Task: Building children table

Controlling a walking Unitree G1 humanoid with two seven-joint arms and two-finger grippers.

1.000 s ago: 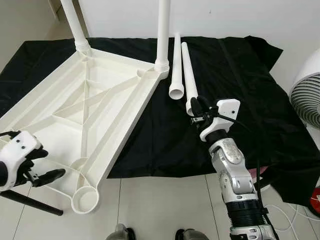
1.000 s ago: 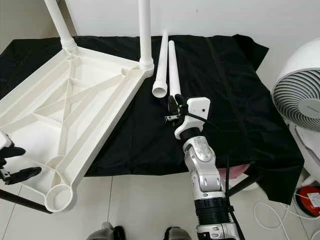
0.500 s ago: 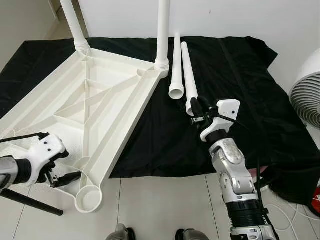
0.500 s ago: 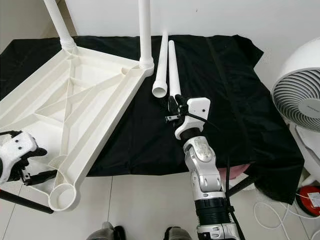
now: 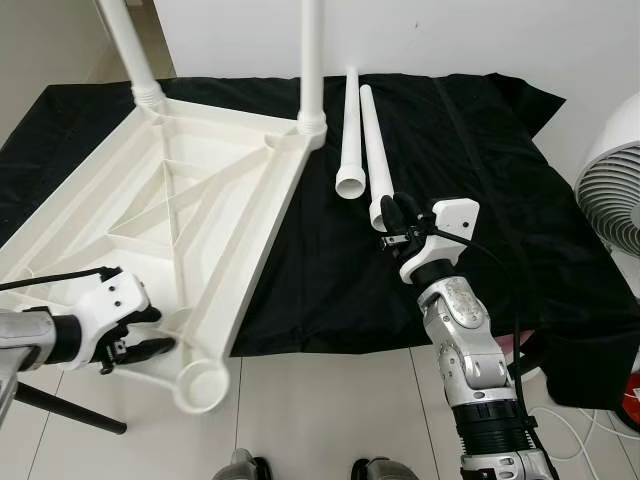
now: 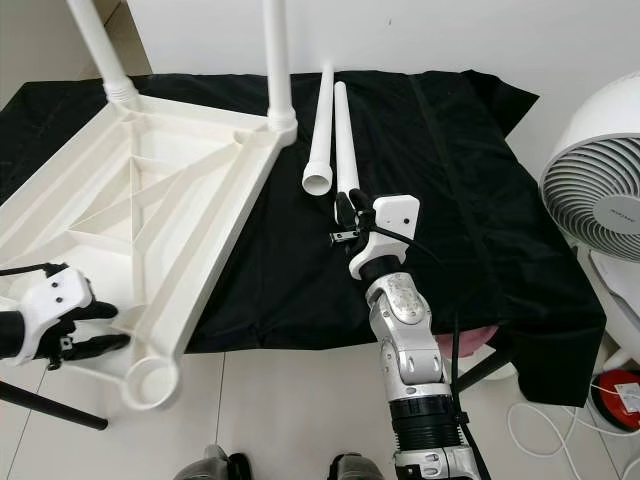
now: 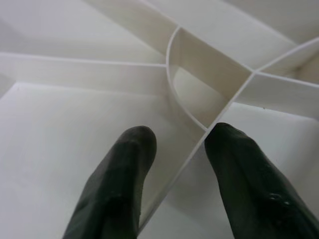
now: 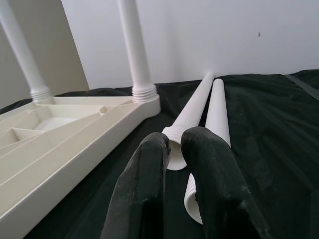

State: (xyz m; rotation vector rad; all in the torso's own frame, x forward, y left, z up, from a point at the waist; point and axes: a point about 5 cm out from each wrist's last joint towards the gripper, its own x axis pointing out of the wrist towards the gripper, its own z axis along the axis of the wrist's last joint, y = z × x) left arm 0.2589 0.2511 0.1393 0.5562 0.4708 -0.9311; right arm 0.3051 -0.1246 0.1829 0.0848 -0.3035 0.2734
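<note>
White plastic children's table top (image 5: 190, 210) lies upside down, ribbed underside up, partly on a black cloth (image 5: 470, 170) spread over a table, with its near corner out over the pale floor tiles (image 5: 330, 410). Two white legs are already seated in the far corner sockets and stand upright: far-left leg (image 5: 125, 45) and far-right leg (image 5: 311, 60). Near corner socket (image 5: 203, 385) is an open ring, no leg in it. Two loose legs lie side by side on the cloth just right of the table top, open ends toward the robot: the left loose leg (image 5: 349, 130) and the right loose leg (image 5: 375, 150). Left gripper (image 5: 140, 335) is low at the near-left edge of the table top, beside the open socket; left wrist view shows its jaws parted, one finger (image 7: 117, 184) on each side of a thin upright rib (image 7: 199, 144), no firm clamp visible. Right gripper (image 5: 395, 225) sits at the near end of the right loose leg; right wrist view shows its fingers (image 8: 144, 194) nearly together with a narrow gap and nothing between them, hovering just above the leg's end. White fan (image 6: 600, 190) stands at the right edge, off the cloth.
</note>
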